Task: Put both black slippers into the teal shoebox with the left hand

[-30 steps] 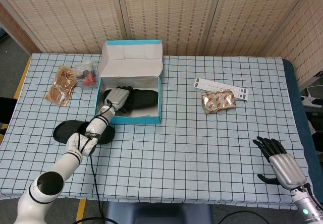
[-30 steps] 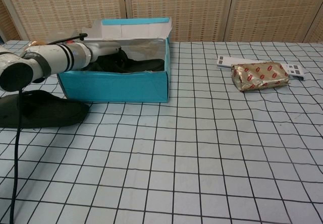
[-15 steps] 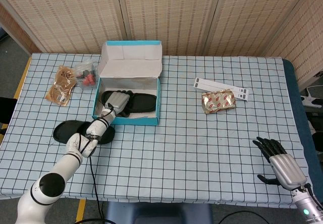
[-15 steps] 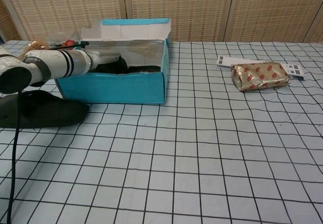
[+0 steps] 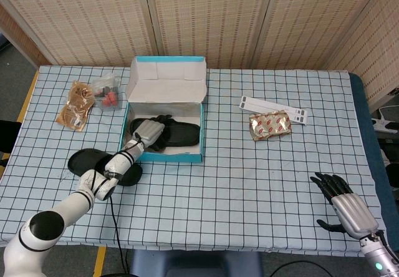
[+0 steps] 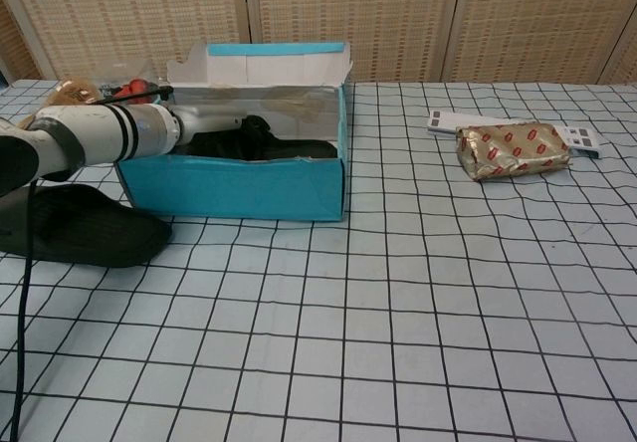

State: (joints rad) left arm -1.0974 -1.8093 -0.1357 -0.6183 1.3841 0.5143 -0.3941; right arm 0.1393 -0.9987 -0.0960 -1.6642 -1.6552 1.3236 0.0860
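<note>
The teal shoebox [image 5: 167,158] [image 6: 239,188] stands open at the table's back left, its lid upright. One black slipper [image 5: 182,133] [image 6: 299,148] lies inside it. My left hand [image 5: 148,130] [image 6: 211,120] reaches over the box's left wall and grips that slipper's near end, its dark fingers curled over the strap. The second black slipper [image 5: 87,161] [image 6: 80,238] lies flat on the table left of the box, under my left forearm. Open and holding nothing, my right hand [image 5: 343,207] hovers at the table's front right corner, seen only in the head view.
A brown snack bag [image 5: 76,104] and a clear bag with red pieces [image 5: 106,93] lie behind the box on the left. A gold-wrapped packet [image 5: 270,126] [image 6: 513,150] and a white strip [image 5: 274,108] [image 6: 443,120] lie at the back right.
The shoebox has slid to the right and turned slightly, with my left hand still inside on the slipper. The slipper on the table and my right hand stayed about where they were.
</note>
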